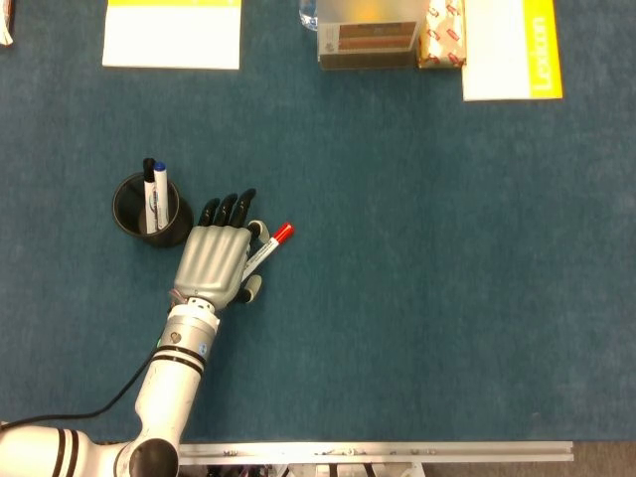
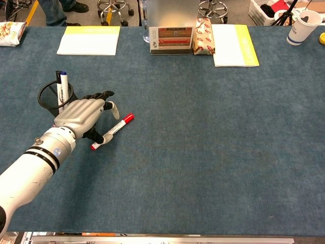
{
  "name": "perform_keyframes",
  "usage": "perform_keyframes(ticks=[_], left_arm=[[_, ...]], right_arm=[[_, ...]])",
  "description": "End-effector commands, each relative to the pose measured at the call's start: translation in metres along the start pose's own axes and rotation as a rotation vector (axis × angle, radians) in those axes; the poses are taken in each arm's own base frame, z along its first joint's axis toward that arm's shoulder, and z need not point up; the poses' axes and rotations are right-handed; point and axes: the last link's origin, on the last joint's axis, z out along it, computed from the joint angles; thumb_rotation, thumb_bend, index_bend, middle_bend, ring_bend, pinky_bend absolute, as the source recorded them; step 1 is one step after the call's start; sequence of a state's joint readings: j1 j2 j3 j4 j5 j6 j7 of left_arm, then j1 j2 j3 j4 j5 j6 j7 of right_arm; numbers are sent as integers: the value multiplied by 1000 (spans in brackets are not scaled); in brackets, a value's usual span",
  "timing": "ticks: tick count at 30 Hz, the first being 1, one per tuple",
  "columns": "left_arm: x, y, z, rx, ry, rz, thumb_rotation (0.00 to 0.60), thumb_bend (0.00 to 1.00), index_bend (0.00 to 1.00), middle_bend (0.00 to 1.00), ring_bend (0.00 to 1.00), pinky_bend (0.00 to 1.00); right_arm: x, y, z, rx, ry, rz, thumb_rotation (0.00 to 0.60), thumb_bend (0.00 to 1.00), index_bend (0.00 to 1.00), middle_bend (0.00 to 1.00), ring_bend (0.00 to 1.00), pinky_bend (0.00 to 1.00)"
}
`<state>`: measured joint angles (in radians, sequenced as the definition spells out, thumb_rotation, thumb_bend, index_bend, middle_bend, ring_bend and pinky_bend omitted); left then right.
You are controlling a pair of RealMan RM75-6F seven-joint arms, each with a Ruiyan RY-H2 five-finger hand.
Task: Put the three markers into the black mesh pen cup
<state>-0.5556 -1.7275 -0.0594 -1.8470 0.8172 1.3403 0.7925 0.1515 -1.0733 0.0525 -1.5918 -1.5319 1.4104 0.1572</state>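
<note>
Red-capped marker (image 2: pixel 112 131) on table, partly under left hand (image 1: pixel 212 262); grasp unclear.

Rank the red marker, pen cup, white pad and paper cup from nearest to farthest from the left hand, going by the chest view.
From the left hand:
1. Red marker, lying just right of the hand, its white end under the fingers.
2. Pen cup, close by on the hand's far left.
3. White pad, at the table's far edge, left side.
4. Paper cup, at the far right corner.
</note>
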Motion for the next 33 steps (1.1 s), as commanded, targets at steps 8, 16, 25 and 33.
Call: perform_keyframes(ticks=[8, 16, 25, 33], left_arm=[[-1, -5, 1, 16, 0, -11, 600, 289, 350, 0, 0, 66], [-2, -11, 0, 33, 0, -18, 600, 262, 366, 0, 0, 66], [-1, -20, -1, 59, 7, -24, 600, 262, 369, 0, 0, 66], [-5, -22, -2, 70, 1, -43, 600, 262, 374, 0, 0, 66]], right_arm=[[0, 0, 0, -1, 1, 0, 600, 0, 132, 188, 109, 386], [4, 1, 0, -2, 17, 1, 600, 0, 133, 188, 109, 386], [11, 1, -2, -4, 46, -1, 600, 0, 133, 188, 109, 386], [19, 2, -3, -8, 80, 2, 600, 0, 133, 188, 109, 386]])
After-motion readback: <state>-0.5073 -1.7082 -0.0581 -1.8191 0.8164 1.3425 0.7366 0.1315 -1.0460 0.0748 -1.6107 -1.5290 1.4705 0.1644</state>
